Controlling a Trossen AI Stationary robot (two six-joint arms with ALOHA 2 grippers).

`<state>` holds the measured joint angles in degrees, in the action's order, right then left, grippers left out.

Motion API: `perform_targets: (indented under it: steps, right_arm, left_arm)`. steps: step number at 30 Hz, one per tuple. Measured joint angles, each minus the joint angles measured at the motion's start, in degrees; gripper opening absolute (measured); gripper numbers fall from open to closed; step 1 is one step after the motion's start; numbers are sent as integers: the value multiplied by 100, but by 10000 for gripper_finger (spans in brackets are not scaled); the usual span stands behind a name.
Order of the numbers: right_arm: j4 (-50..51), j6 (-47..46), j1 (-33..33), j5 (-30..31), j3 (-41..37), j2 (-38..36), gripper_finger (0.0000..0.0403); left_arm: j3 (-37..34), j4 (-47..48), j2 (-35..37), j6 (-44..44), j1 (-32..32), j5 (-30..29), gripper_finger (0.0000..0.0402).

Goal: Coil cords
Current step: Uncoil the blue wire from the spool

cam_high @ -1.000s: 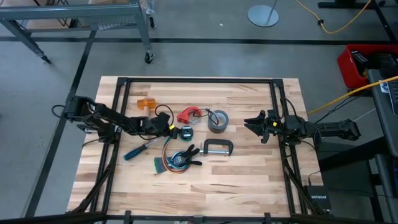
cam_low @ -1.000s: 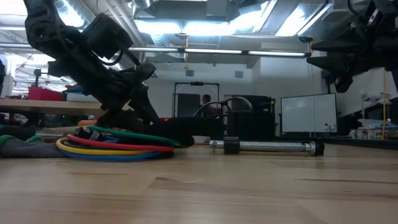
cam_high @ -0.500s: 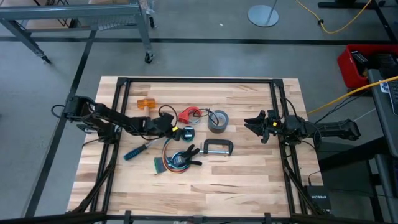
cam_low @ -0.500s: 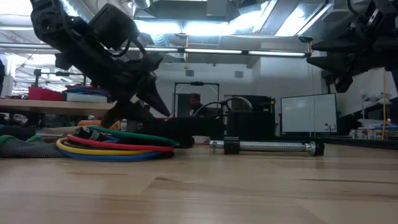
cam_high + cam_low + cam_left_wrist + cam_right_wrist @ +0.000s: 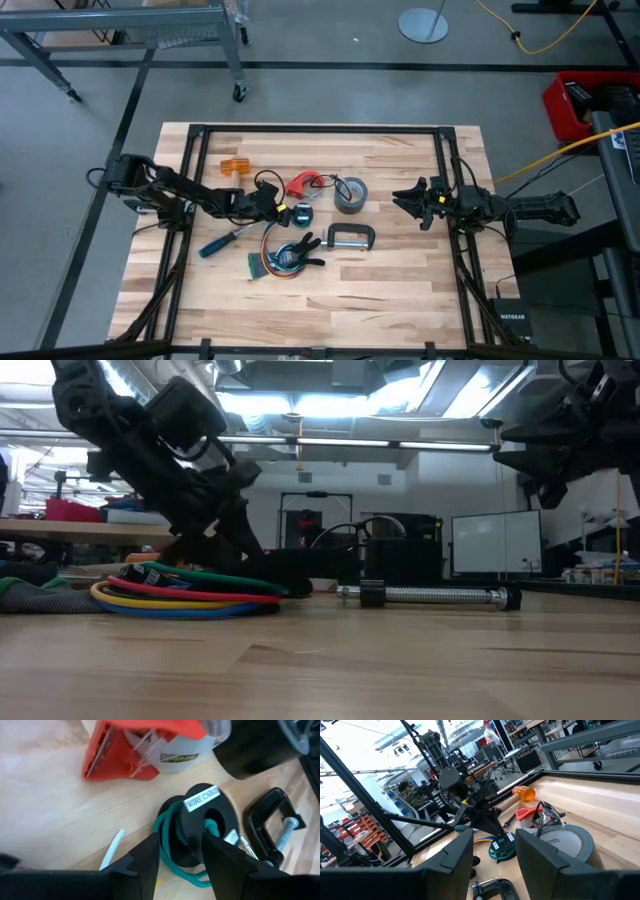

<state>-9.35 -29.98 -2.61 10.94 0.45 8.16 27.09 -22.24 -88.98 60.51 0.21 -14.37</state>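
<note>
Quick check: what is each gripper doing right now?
Left gripper: open, empty, poised over the black spool of green wire.
Right gripper: open, empty, waiting at the table's right.

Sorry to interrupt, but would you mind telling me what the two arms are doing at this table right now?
The left gripper hangs with open jaws just over a small black spool of green wire near the middle of the wooden table, gripping nothing. The looped multicoloured cord bundle lies flat beside a black C-clamp. The right gripper waits open at the table's right side, above the surface.
</note>
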Motion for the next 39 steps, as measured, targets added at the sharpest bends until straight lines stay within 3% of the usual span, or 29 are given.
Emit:
perform_targets:
  steps: [11,23,32,39]
  right_arm:
    - [9,0,0,-1,1,0,150]
    - [16,0,0,-2,2,0,150]
    - [16,0,0,-1,2,0,150]
    - [18,0,0,-2,0,0,150]
  left_arm:
    - [8,-1618,-864,31,-2,81,138]
    - [116,-1570,-876,25,-25,107,138]
    - [453,-1559,-875,-509,-59,107,138]
    - [507,-853,-875,-487,-59,101,120]
